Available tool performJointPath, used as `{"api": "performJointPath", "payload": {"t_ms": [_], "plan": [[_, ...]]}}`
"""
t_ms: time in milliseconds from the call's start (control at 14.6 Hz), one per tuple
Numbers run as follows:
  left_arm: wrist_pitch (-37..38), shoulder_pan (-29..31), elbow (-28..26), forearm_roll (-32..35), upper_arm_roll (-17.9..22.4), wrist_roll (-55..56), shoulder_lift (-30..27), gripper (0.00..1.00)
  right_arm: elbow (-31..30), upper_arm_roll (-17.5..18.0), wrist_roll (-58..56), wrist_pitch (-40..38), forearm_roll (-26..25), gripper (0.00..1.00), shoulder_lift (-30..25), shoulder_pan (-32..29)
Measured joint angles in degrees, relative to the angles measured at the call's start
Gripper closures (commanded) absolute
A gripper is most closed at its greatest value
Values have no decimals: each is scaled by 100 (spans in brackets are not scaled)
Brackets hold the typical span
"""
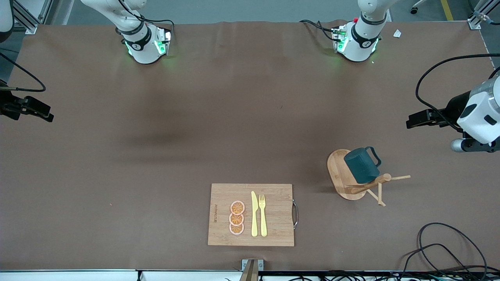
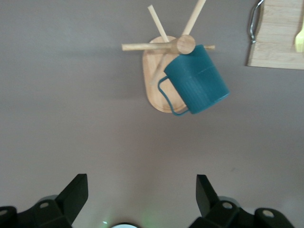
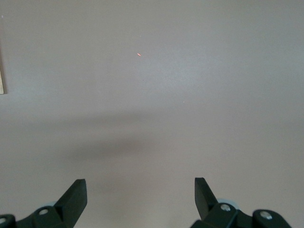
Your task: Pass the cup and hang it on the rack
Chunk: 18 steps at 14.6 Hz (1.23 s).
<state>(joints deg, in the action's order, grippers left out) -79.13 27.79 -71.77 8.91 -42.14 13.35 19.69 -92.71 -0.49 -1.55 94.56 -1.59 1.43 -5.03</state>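
Note:
The dark teal cup [image 1: 361, 166] hangs tilted with its body over a peg of the bamboo rack [image 1: 338, 171], which stands toward the left arm's end of the table. In the left wrist view the cup [image 2: 199, 78] hangs beside the rack's post over the oval base [image 2: 153, 92]. My left gripper [image 1: 409, 121] is open and empty over bare table, apart from the rack; its jaws [image 2: 141, 183] stand wide. My right gripper [image 1: 47, 115] is open and empty over bare table at the right arm's end, and also shows in its wrist view [image 3: 140, 186].
A bamboo cutting board [image 1: 277, 195] with a metal handle lies near the front edge. It carries three orange slices [image 1: 237, 217], a yellow knife [image 1: 254, 214] and a yellow fork [image 1: 263, 214]. Black cables [image 1: 441, 249] lie at the front corner near the left arm's end.

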Motion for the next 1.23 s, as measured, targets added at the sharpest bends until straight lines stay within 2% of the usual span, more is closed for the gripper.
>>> {"api": "performJointPath", "payload": {"t_ms": [205, 547, 820, 957, 1094, 1230], "plan": [[12, -681, 3, -214, 922, -196, -303, 0, 1, 0, 0, -1, 0, 0, 0, 0], [22, -2260, 3, -804, 2965, -403, -621, 0, 1, 0, 0, -2, 0, 0, 0, 1], [38, -3267, -26, -967, 4282, -666, -773, 0, 2, 0, 0, -2, 0, 0, 0, 1], [54, -3495, -67, -975, 4563, -702, -868, 0, 2, 0, 0, -2, 0, 0, 0, 1], [-43, -3529, -231, -975, 4596, -676, -1040, 0, 3, 0, 0, -2, 0, 0, 0, 1], [-359, -3530, -708, -975, 4597, -665, -1380, 0, 3, 0, 0, -2, 0, 0, 0, 1]]}}
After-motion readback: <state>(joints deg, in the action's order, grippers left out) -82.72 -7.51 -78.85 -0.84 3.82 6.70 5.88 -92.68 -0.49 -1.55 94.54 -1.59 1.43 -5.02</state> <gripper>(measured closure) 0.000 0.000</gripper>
